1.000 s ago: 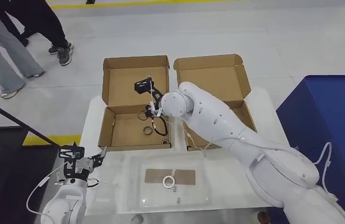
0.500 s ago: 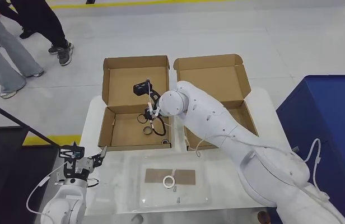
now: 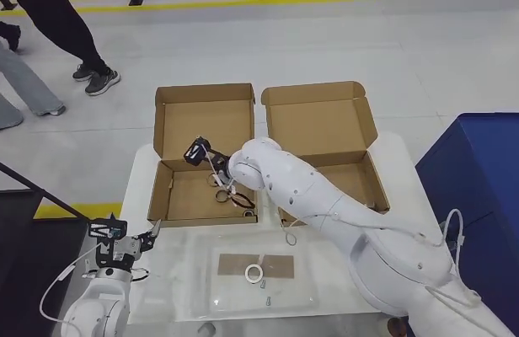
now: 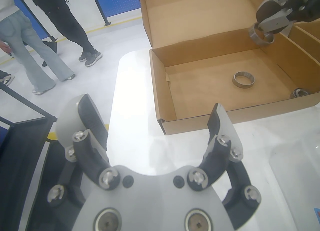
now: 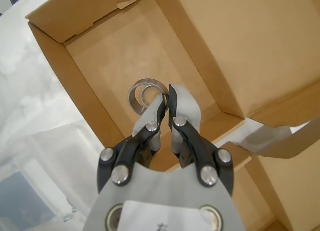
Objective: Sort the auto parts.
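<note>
I have the silver metal ring (image 5: 146, 94) pinched by its rim in my right tool (image 5: 167, 96), above the open brown cardboard box (image 5: 117, 54), its opening facing roughly down over bare floor. A second steel ring (image 4: 243, 79) lies flat inside. My left tool (image 4: 152, 114) is spread wide over the white bench (image 4: 130, 79).

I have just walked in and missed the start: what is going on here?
The right tool is shut on a metal ring and holds it above the left cardboard box, where another ring already lies. The left tool is open and empty, near a corner of the table. A white ring waits in front of the box.
</note>
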